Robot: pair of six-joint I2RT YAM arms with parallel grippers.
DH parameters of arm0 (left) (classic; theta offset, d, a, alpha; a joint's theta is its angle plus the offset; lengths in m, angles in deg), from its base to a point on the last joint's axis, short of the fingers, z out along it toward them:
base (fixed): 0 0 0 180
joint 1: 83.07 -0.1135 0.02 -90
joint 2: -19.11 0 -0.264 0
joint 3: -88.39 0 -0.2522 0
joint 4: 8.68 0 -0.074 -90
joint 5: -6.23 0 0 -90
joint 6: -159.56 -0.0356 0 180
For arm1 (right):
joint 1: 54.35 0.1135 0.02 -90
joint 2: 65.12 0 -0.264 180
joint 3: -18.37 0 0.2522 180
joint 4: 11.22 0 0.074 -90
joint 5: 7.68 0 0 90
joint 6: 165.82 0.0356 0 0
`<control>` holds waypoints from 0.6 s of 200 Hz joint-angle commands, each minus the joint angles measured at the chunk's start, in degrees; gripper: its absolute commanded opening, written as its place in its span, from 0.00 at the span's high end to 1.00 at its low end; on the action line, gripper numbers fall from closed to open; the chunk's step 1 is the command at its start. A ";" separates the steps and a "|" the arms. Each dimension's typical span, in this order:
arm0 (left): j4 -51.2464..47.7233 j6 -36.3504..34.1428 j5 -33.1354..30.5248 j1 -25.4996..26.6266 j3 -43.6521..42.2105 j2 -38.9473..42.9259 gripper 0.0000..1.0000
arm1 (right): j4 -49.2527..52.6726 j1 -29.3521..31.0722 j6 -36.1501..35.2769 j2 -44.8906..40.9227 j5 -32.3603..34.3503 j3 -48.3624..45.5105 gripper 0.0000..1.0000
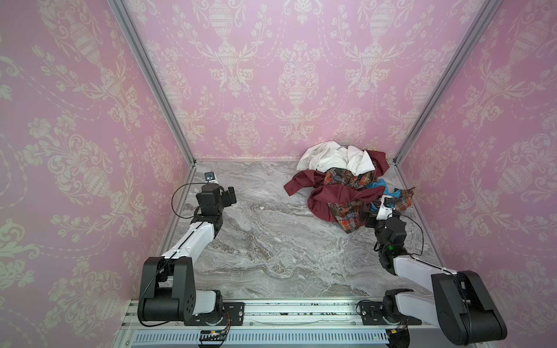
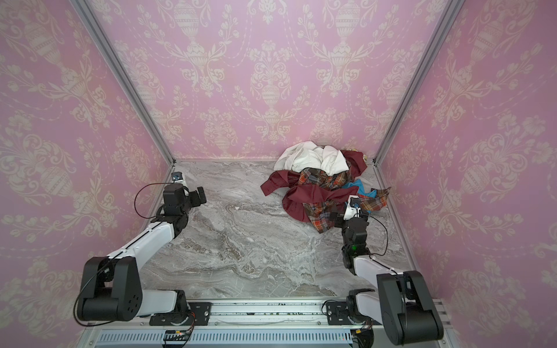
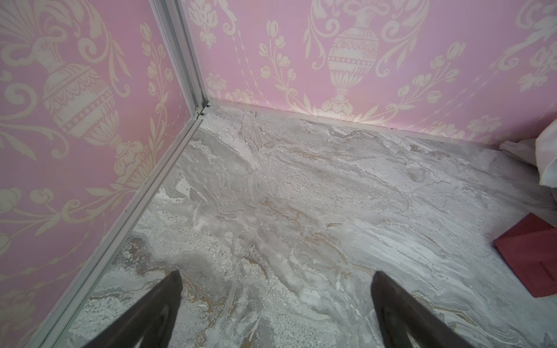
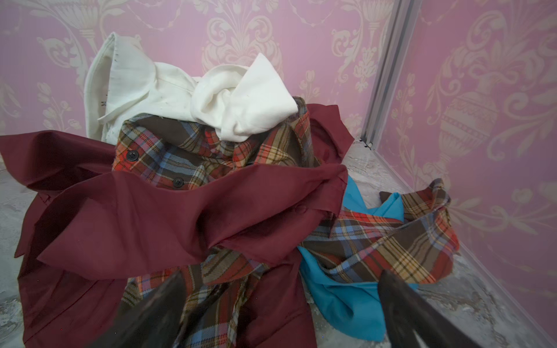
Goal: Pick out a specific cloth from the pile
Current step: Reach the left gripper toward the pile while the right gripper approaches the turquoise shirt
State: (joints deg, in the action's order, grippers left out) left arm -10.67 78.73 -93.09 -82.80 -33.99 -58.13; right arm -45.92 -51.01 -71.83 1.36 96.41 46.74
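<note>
At the front edge of the pile point(image 1: 340, 180), the right claw point(image 4: 281, 275) hangs wide open and empty. The left claw point(image 3: 276, 274), equally spread, holds nothing over bare table point(image 3: 301, 195), well apart. Just beyond the right claw lies the blue cloth point(image 4: 346, 301), one corner free on the table, the rest running under a plaid shirt point(image 4: 391, 241) and a maroon shirt point(image 4: 150, 217). It looks light, thin and limp. That free corner seems the best pinch, though the plaid may drag along. Farthest back sits a white garment point(image 4: 168, 87).
</note>
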 commanded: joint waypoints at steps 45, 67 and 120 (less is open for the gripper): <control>-8.28 0.81 3.74 9.19 3.63 2.55 0.01 | 32.19 0.45 9.45 -12.47 7.51 10.75 0.00; -8.04 0.21 7.62 11.63 4.46 1.78 0.01 | 39.93 0.45 10.60 -13.13 8.55 15.55 0.00; -11.80 -1.61 15.65 19.40 8.86 -0.84 0.01 | 55.93 0.38 13.44 -9.22 4.51 26.70 0.00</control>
State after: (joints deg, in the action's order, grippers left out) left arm -17.91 79.69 -83.26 -66.74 -29.23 -57.47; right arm -1.38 -50.93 -61.93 -9.83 102.85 68.92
